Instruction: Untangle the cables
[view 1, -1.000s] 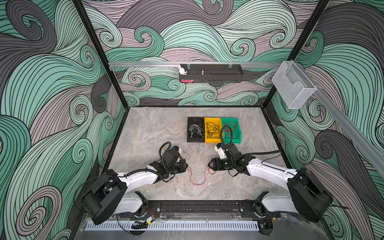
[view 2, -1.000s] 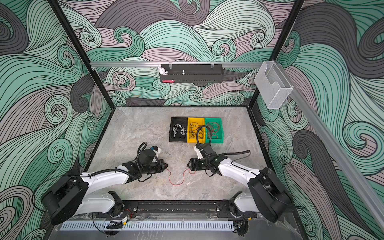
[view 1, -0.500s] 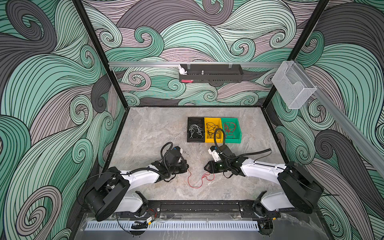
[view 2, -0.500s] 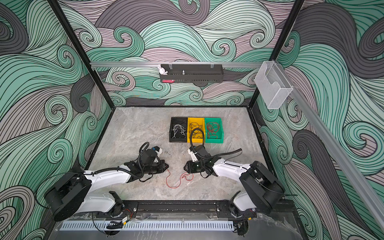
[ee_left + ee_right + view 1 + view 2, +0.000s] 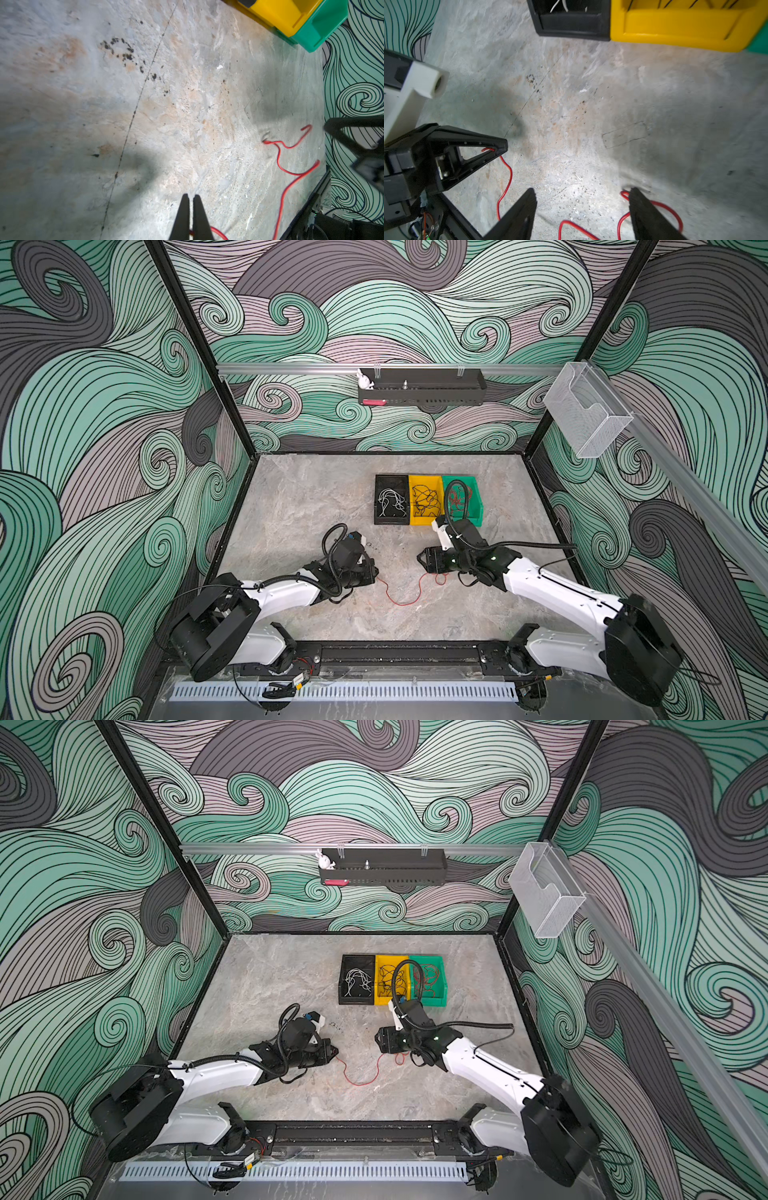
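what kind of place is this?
Probably an enclosed lab robot cell: left arm and right arm on a front rail, wave-patterned walls boxing in the tabletop, three bins of sorted cables.

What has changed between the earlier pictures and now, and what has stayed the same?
The right gripper moved in toward the left gripper, then drew back; its jaws stand open, and the near end of the red cable lies loose and curled on the table. Unchanged: the left gripper stays shut on the cable's other end; the bins have not moved.
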Motion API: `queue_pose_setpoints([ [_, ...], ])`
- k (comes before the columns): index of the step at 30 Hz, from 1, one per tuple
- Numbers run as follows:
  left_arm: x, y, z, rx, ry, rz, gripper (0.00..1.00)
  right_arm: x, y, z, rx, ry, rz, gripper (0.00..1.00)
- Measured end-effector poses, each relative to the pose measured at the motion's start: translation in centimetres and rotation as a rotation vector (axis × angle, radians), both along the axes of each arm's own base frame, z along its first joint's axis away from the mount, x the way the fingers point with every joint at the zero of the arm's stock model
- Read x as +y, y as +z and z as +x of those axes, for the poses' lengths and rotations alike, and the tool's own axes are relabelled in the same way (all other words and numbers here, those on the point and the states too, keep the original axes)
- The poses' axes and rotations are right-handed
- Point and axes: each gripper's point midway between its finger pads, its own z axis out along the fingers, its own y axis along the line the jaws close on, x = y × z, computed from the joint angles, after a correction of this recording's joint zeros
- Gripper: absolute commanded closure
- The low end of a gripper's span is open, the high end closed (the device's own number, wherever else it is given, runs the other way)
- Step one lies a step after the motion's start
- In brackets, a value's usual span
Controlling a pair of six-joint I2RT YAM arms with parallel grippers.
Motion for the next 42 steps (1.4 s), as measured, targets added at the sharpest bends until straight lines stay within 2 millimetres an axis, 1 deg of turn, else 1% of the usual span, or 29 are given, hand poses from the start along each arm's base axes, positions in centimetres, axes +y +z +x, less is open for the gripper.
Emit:
queue_pose_setpoints([
  [2,-0.1,0.1,0.3,0.003,0.011,0.005,1.00,-1.2,0.4,0.2,-0.011,-0.030,-0.018,0.20],
  [4,-0.2,0.3,0.8,0.003,0.024,0.008,1.00,-2.1,0.6,-0.1,-0.006,-0.046,-0.037,0.18],
  [9,-0.7,0.5,1.6,0.012,0.054,0.008,1.00,-2.8,1.2,-1.2,0.008,-0.048,-0.032,0.18],
  [12,-0.9,0.6,2.0,0.020,0.069,0.009,1.00,-2.2,1.6,-2.0,0.021,-0.040,0.017,0.19],
  [14,-1.1,0.6,2.2,0.024,0.072,0.010,1.00,-1.4,1.3,-2.8,0.043,-0.021,0.044,0.19],
  [18,-1.5,0.3,2.2,0.036,0.071,0.013,1.00,0.4,-0.2,-4.2,0.109,0.021,0.077,0.22],
  [23,-1.7,0.3,2.0,0.040,0.067,0.011,1.00,1.8,-2.6,-4.5,0.177,0.028,0.079,0.27],
  [25,-1.8,0.3,1.9,0.040,0.065,0.010,1.00,2.4,-3.4,-4.5,0.194,0.035,0.074,0.30],
  [26,-1.8,0.3,1.9,0.040,0.064,0.010,1.00,2.7,-3.8,-4.6,0.202,0.041,0.070,0.34],
  [27,-1.9,0.3,1.8,0.039,0.063,0.009,1.00,2.9,-4.3,-4.7,0.212,0.044,0.065,0.40],
  [28,-1.9,0.3,1.8,0.039,0.062,0.009,1.00,3.1,-4.7,-4.7,0.220,0.045,0.061,0.45],
  [30,-1.9,0.6,1.8,0.034,0.061,0.003,1.00,3.4,-5.4,-4.8,0.234,0.050,0.052,0.50],
  [32,-1.9,1.1,1.9,0.022,0.060,-0.010,1.00,3.5,-6.0,-4.8,0.245,0.048,0.044,0.62],
  [34,-2.0,1.7,1.9,0.009,0.060,-0.023,1.00,3.5,-6.2,-4.7,0.246,0.045,0.039,0.70],
  [39,-2.1,2.3,2.0,-0.006,0.060,-0.037,1.00,3.4,-5.7,-4.3,0.225,0.047,0.024,0.83],
  [41,-2.1,2.3,2.0,-0.005,0.060,-0.036,1.00,3.4,-5.1,-4.0,0.205,0.052,0.015,0.82],
  [42,-2.0,2.2,2.0,-0.003,0.060,-0.035,1.00,3.4,-4.7,-3.8,0.193,0.056,0.012,0.79],
])
